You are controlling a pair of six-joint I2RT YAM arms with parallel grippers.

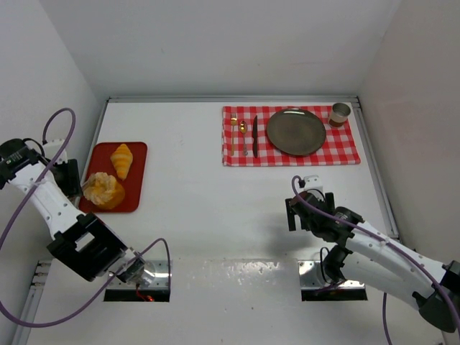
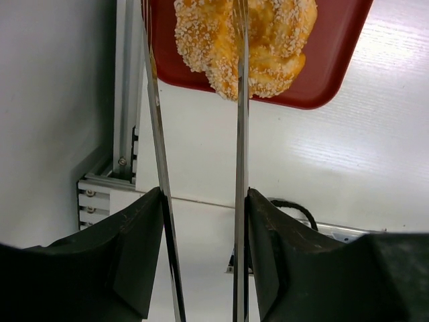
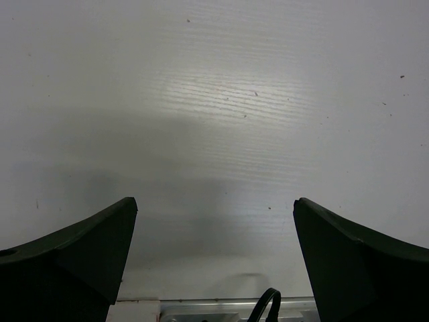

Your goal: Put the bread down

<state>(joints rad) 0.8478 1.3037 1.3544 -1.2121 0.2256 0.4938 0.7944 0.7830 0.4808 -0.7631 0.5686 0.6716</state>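
A sesame bun (image 1: 103, 189) and a croissant (image 1: 122, 159) lie on a red tray (image 1: 138, 152) at the left. My left gripper (image 1: 72, 178) is just left of the tray, part open, holding metal tongs (image 2: 239, 154). In the left wrist view the gripper (image 2: 204, 196) holds the two blades apart. The right blade crosses the bun (image 2: 268, 40). The left blade passes beside the bun's left edge. I cannot tell whether the bun is pinched or lifted. My right gripper (image 1: 298, 205) is open and empty over bare table (image 3: 214, 208).
A dark plate (image 1: 296, 131) sits on a red checked placemat (image 1: 345, 147) at the back right, with a knife (image 1: 254, 135), a fork (image 1: 244, 138) and a cup (image 1: 340, 113). White walls close in on the left, back and right.
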